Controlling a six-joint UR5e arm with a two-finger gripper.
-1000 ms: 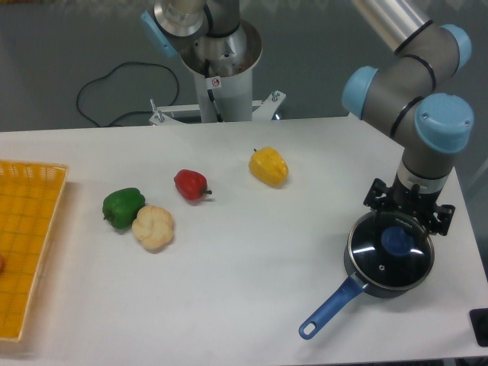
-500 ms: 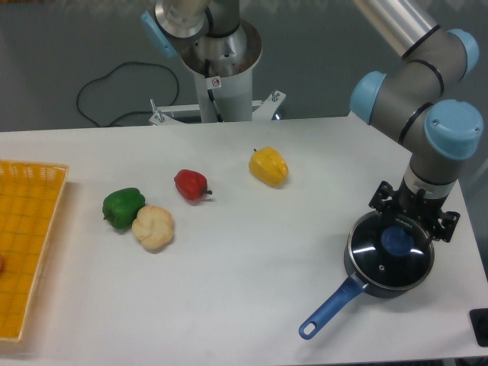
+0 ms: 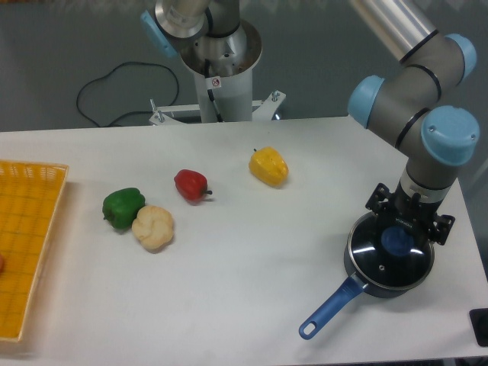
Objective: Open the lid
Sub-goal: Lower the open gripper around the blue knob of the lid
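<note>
Lid (image 3: 381,259) not yet opened: seated flat on the dark saucepan (image 3: 364,280), rim flush all round, no gap visible. Gripper (image 3: 404,227) positioned roughly over the lid's centre, above the blue knob (image 3: 396,241). Fingers spread; black finger assembly seen from the front, tips hidden against the knob and the dark glass. No grip on the knob confirmed. Judged stage: approach or alignment over the knob. Remaining: descend, close on the knob, lift clear of the pan.

Materials and shapes:
- Lid: round clear glass disc, glossy with small highlights, thin silver metal rim; knob round, blue, smooth.
- Saucepan: dark body, long blue handle (image 3: 329,308) running out toward the camera and to the left of the gripper, hanging hole at its end.
- Left of the gripper, well apart: yellow bell pepper (image 3: 268,167), red bell pepper (image 3: 191,184), green bell pepper (image 3: 123,207), all glossy and lobed; pale lumpy cauliflower-like piece (image 3: 153,226) touching the green one.
- Far left: yellow lattice basket (image 3: 23,229).
- Table (image 3: 244,290): matte white.
</note>
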